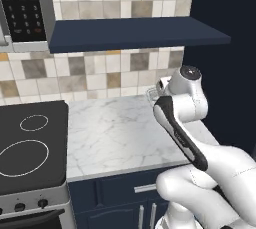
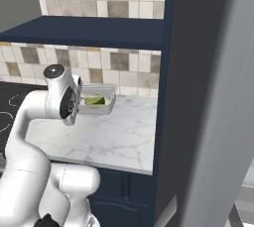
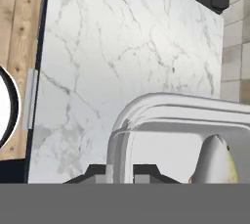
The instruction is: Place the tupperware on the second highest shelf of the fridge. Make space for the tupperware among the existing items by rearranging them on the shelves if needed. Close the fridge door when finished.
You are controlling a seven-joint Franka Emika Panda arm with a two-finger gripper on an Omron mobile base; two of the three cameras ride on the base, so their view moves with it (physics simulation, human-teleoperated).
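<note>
My gripper (image 3: 119, 173) pinched tight on the near rim of the tupperware (image 2: 99, 100), box just ahead of my hand, over the marble counter (image 2: 109, 139), yellow-green food (image 2: 94, 100) inside beyond my fingertips (image 3: 146, 171), tiled wall (image 2: 109, 65) behind it

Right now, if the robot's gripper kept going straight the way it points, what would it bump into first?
The gripper already has its jaws shut on the rim of the tupperware. Straight ahead, past that box, lies the marble counter. It would probably meet that first, though depth is hard to judge.
</note>
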